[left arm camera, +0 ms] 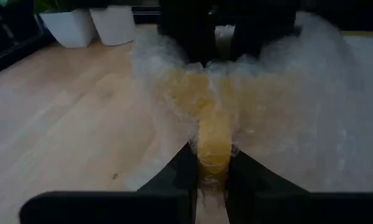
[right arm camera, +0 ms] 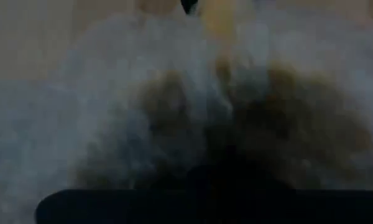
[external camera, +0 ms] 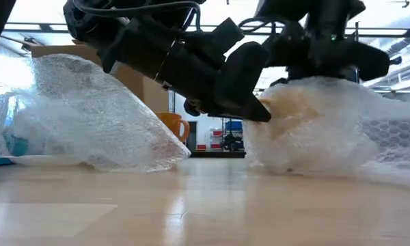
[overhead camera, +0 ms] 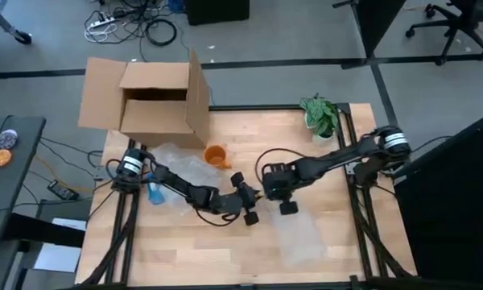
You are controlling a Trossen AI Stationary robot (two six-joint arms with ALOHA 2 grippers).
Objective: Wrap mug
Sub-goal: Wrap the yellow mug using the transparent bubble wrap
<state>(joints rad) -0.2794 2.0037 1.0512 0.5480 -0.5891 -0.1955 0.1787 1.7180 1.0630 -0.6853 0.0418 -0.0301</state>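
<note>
At the middle of the worktop (overhead camera: 225, 250) the left hand (overhead camera: 252, 201) and right hand (overhead camera: 275, 193) meet from either side over a wrapped bundle (external camera: 307, 130). Behind them a bare mug (overhead camera: 216, 155) sits beside loose bubble wrap (overhead camera: 177, 161), with an open cardboard box (overhead camera: 149, 101) at the far left edge. A potted plant (overhead camera: 322, 117) stands at the far right corner, and another sheet of wrap (overhead camera: 302, 238) lies near the front.

Grey floor (overhead camera: 306, 32) surrounds the table (overhead camera: 225, 258). Cables (overhead camera: 137, 24) and an office chair (overhead camera: 455, 20) lie beyond it. A side desk (overhead camera: 12, 161) stands left of the table
</note>
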